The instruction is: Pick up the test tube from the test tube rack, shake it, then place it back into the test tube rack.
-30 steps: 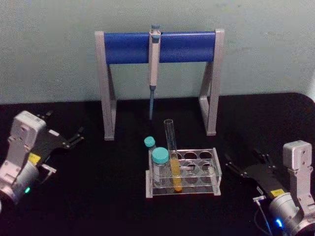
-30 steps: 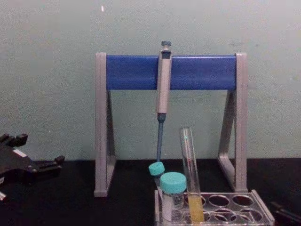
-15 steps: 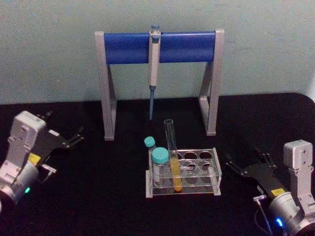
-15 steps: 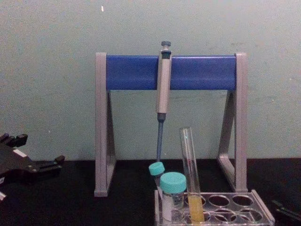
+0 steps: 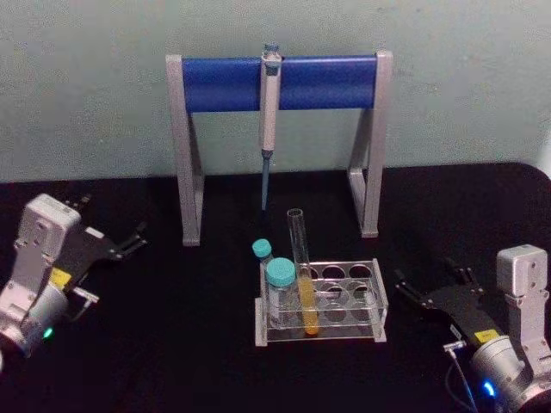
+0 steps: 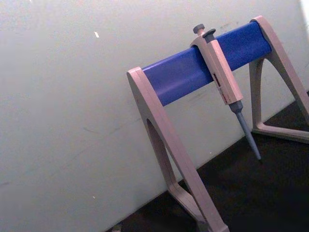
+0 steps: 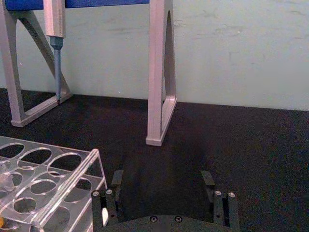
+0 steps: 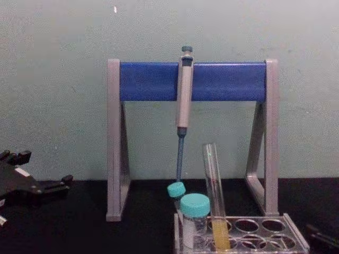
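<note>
Nearest on the black worktop (image 5: 172, 344) sits the low clear plastic test tube rack (image 5: 320, 301), its top plate pierced with rows of round holes. The tall thin clear glass test tube (image 5: 303, 274) stands in a hole toward the rack's left, leaning slightly, open at the top, with yellow liquid filling its lower part. In the chest view the tube (image 8: 214, 196) rises well above the rack (image 8: 241, 234). Just left of it, in the same rack, stand two short clear vials with teal caps (image 5: 280, 273), one behind the other.

The left tool (image 5: 131, 240) rests low at the left side of the worktop, well apart from the rack, its black fingers spread and pointing toward the middle. The right tool (image 5: 435, 288) lies low at the right, near the rack's right end but not touching it, its fingers parted and gripping nothing; in the right wrist view the two fingers (image 7: 117, 180) stand wide with bare worktop between them.

Farther back stands a tall stand with grey legs and a blue crossbar (image 5: 280, 83), and a grey pipette (image 5: 269, 112) hangs from the bar against a pale green wall (image 5: 86, 86).
</note>
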